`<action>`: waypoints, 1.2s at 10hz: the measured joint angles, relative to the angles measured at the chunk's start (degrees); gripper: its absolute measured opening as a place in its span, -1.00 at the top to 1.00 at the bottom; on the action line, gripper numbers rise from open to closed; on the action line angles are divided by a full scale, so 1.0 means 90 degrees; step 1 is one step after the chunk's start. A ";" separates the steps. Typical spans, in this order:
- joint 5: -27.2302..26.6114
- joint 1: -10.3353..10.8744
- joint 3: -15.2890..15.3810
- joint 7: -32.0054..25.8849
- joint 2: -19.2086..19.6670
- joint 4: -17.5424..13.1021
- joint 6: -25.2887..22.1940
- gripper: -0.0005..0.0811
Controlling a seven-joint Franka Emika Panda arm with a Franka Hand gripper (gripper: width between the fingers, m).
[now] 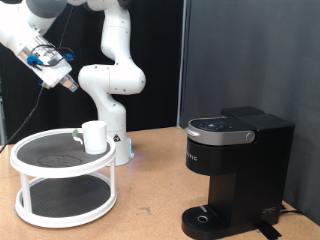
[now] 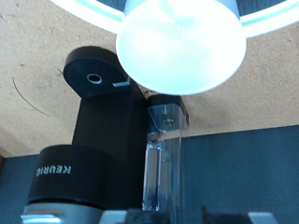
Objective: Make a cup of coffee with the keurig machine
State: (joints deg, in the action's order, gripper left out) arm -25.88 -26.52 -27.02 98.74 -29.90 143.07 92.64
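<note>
Gripper [image 1: 68,84] raised above the white rack [image 1: 30,150], opening indiscernible; cup [image 1: 95,136] at the rack's edge; keurig machine [image 1: 235,170], lid closed, stands well apart.

Black curtain [image 1: 230,50] backdrop; dark grey wall [image 1: 90,25] behind; brown tabletop [image 1: 150,200].

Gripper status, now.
Gripper: raised above the two-tier rack, nothing visible between its fingers; whether it is open or shut cannot be told.
</note>
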 joint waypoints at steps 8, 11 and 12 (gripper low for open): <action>0.0275 0.0002 0.0018 -0.0183 0.0425 0.0735 0.1228 0.72; 0.0275 0.0006 0.0024 -0.0366 0.0595 0.0925 0.1616 -0.12; 0.0275 0.0011 0.0036 -0.0420 0.0654 0.0976 0.1728 -0.12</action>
State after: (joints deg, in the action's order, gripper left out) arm -23.41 -26.43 -26.70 94.96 -24.01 151.86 108.20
